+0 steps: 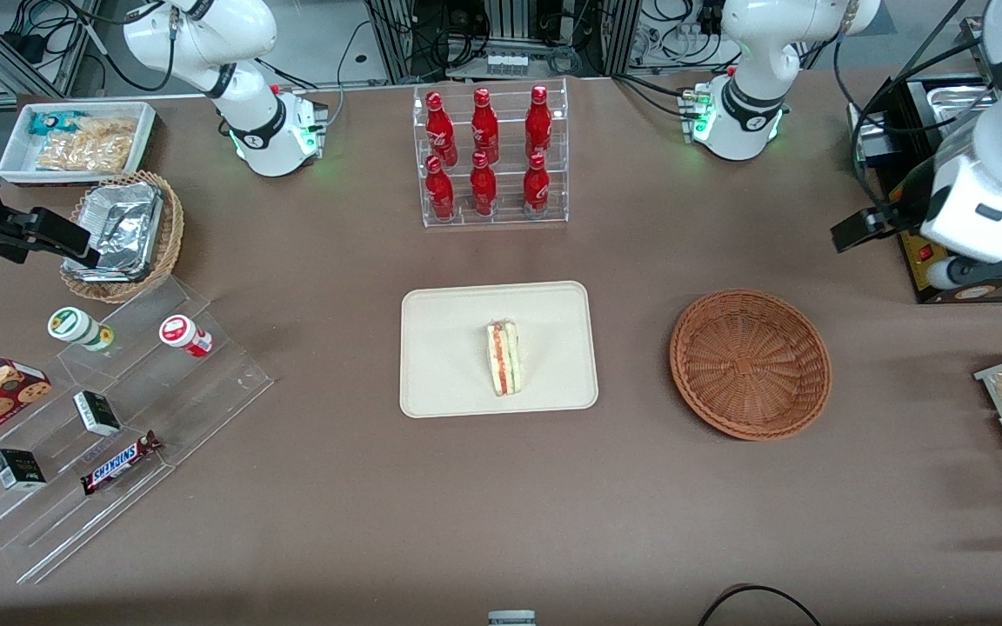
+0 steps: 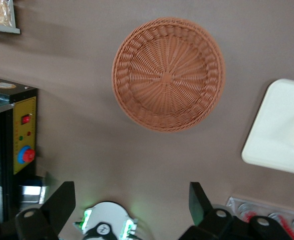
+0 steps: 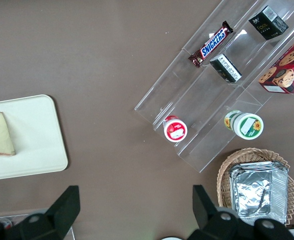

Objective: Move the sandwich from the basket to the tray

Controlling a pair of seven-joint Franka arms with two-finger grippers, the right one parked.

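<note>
Even, bright overhead light across the brown table [image 1: 310, 522]; shadows are soft and short, faint under the basket [image 1: 751, 363] and tray [image 1: 431, 382]. Glare on the acrylic stand [image 1: 110, 452] at lower left of the front view. Front view sharp; the left wrist view is slightly soft, and the gripper [image 2: 131, 212] there is dark.

Sandwich [image 1: 504, 357] on tray [image 1: 449, 365] (basket [image 1: 750, 362] bare).
</note>
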